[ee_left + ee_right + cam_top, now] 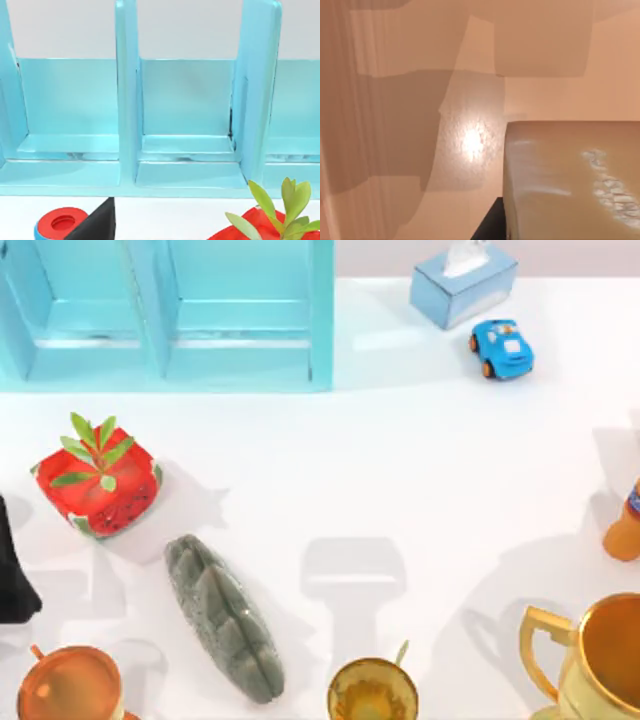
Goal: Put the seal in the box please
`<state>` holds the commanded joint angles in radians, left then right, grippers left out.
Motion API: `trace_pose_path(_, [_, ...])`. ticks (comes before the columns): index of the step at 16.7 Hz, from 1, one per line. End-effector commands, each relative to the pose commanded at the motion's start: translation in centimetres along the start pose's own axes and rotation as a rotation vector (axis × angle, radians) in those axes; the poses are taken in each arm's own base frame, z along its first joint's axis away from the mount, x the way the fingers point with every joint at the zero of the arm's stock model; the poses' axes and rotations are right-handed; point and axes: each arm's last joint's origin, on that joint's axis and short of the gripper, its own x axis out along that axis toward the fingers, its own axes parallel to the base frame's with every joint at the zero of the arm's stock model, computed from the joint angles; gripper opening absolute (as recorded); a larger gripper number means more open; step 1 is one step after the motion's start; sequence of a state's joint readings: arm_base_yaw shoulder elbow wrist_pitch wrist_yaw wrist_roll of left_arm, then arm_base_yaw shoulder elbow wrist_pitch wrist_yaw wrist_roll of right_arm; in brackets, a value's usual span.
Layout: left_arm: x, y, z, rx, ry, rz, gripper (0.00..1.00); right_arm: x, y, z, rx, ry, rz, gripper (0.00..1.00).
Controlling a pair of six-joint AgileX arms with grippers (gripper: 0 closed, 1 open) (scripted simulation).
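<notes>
Bright light, soft grey shadows on the table [420,470], warm glare spot.

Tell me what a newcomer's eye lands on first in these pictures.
The turquoise shelf box along the table's far left, then the red leafy cube before it and the grey-green ridged lump nearer. The right wrist view shows the tan seal up close.

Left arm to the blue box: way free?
Probably yes. In the left wrist view the blue box stands open straight ahead; the red planter sits off to one side. Left arm is at the table's left edge.
</notes>
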<state>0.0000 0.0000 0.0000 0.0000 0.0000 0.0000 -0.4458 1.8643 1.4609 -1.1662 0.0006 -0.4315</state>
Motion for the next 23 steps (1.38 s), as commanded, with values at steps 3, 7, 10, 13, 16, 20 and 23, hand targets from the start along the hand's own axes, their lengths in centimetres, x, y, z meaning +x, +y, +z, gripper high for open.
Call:
trace_pose_path(3, [0.0, 0.0, 0.0, 0.0, 0.0, 0.0, 1.0, 0.27, 0.03, -0.04, 0.0, -0.001, 0.0, 0.0])
trace_pose_path(7, [0.0, 0.0, 0.0, 0.0, 0.0, 0.0, 1.0, 0.27, 0.03, -0.04, 0.0, -0.001, 0.0, 0.23])
trace_pose_path(10, [0.0, 0.0, 0.0, 0.0, 0.0, 0.0, 1.0, 0.27, 0.03, -0.04, 0.0, -0.001, 0.0, 0.45])
trace_pose_path(13, [0.0, 0.0, 0.0, 0.0, 0.0, 0.0, 1.0, 0.27, 0.03, -0.04, 0.0, -0.001, 0.0, 0.68])
trace_pose_path(16, [0.0, 0.0, 0.0, 0.0, 0.0, 0.0, 1.0, 0.27, 0.03, -0.04, 0.0, -0.001, 0.0, 0.9])
trace_pose_path(20, [0.0, 0.0, 0.0, 0.0, 0.0, 0.0, 1.0, 0.27, 0.03, -0.04, 0.0, -0.001, 0.0, 1.0])
trace_pose_path(23, [0.0, 0.0, 0.0, 0.0, 0.0, 0.0, 1.0, 0.27, 0.03, -0.04, 0.0, -0.001, 0.0, 1.0])
